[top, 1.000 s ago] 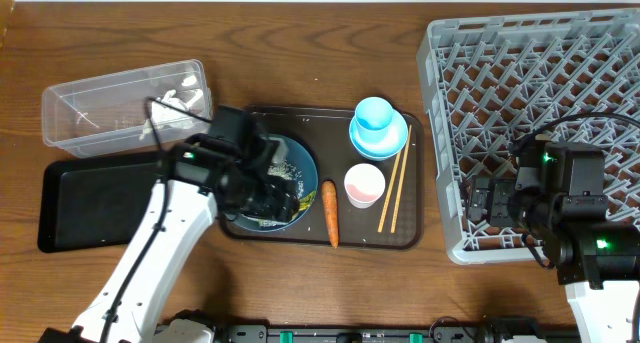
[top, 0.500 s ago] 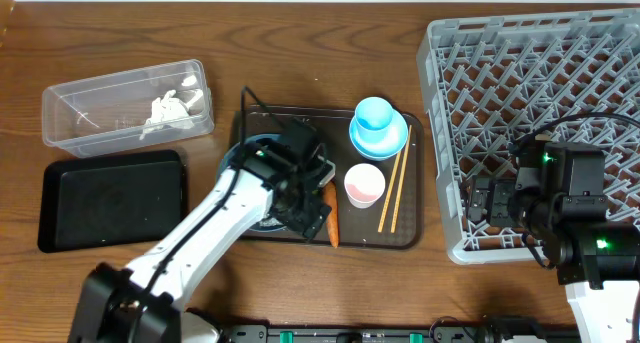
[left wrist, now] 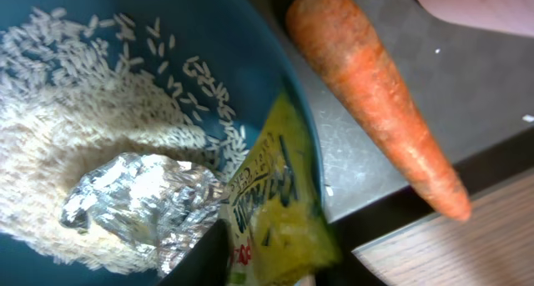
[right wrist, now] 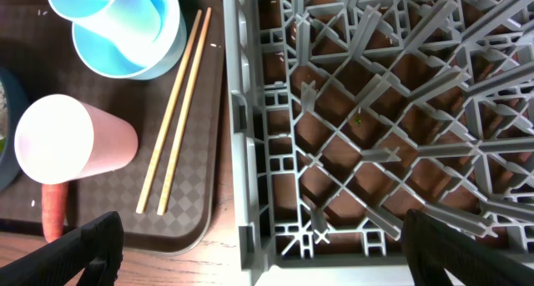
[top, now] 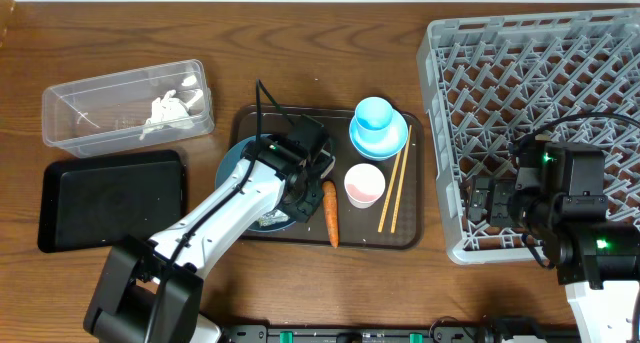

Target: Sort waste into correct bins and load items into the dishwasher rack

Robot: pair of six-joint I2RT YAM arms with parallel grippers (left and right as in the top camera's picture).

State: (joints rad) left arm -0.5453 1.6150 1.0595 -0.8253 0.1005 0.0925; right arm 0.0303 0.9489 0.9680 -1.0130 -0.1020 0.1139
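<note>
Crumpled white wrapper scraps (top: 165,111) are binned in the clear plastic rectangular tub (top: 60,98), upper left. A yellow printed wrapper (left wrist: 279,211) is pinched by the left tool (left wrist: 250,268), centre; the right tool (right wrist: 275,244) is held wide, empty. The large grey plastic lattice rack (top: 530,63) is unloaded.

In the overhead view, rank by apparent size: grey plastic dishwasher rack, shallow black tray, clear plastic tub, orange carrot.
1. grey plastic dishwasher rack
2. shallow black rectangular tray and clear plastic rectangular tub, too alike to rank
3. orange carrot, smallest
</note>
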